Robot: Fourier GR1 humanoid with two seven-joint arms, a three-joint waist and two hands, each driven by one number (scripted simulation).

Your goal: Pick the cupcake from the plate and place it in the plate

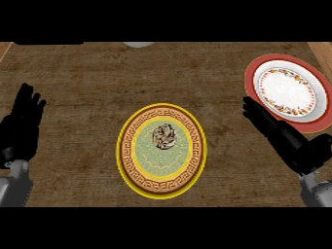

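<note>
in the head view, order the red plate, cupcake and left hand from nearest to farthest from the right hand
1. Red plate, just above the right hand, its rim by the fingertips.
2. Cupcake, to its left, on the yellow plate at centre.
3. Left hand, at the far left edge.

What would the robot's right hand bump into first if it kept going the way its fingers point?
Probably the red-rimmed plate. The right hand has straight fingers pointing up and left, with their tips already at that plate's near edge. How high the hand is above the counter is unclear.
</note>
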